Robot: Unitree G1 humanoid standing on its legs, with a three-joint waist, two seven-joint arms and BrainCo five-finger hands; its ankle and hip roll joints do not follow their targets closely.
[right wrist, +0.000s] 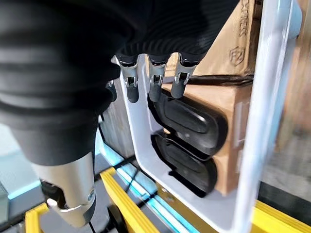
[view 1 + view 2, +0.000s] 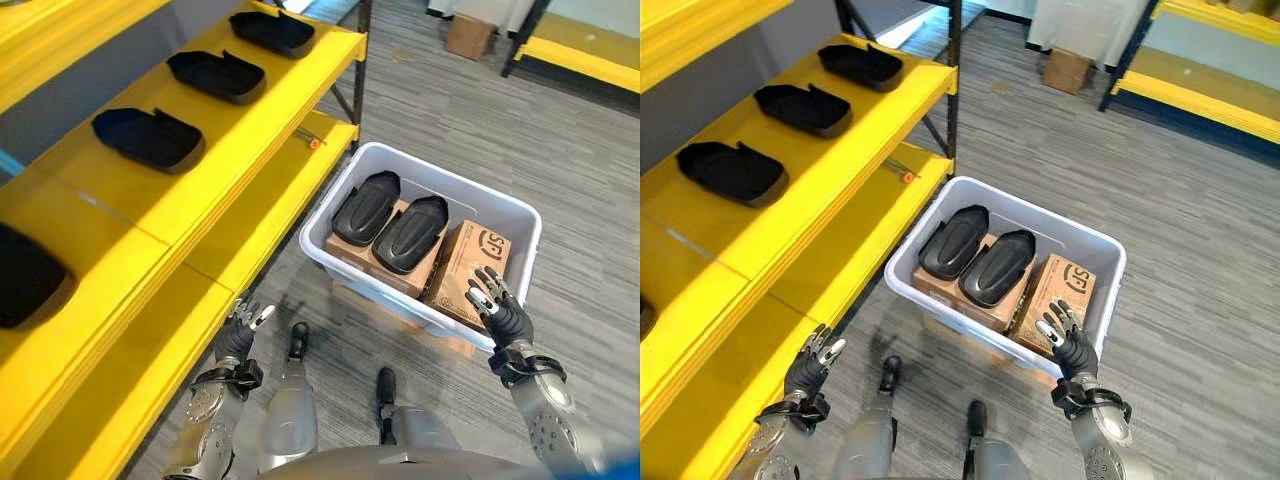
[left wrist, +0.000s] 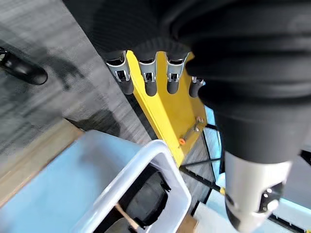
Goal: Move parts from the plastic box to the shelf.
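A white plastic box point(image 2: 505, 207) stands on a cardboard box beside the yellow shelf point(image 2: 210, 185). Inside it, two black moulded parts point(image 2: 366, 207) point(image 2: 411, 233) lie side by side on cardboard boxes point(image 2: 469, 265). Several matching black parts point(image 2: 148, 138) point(image 2: 216, 76) point(image 2: 272, 32) rest in a row on the upper shelf board. My right hand point(image 2: 497, 306) hovers over the box's near right rim, fingers straight and holding nothing. My left hand point(image 2: 241, 329) hangs low by the shelf's lower board, open and away from the box.
Another black part point(image 2: 28, 278) lies at the near left of the shelf. A small orange item point(image 2: 314, 144) sits on the lower board. A cardboard box point(image 2: 470, 36) and a second yellow rack point(image 2: 585, 55) stand across the grey floor.
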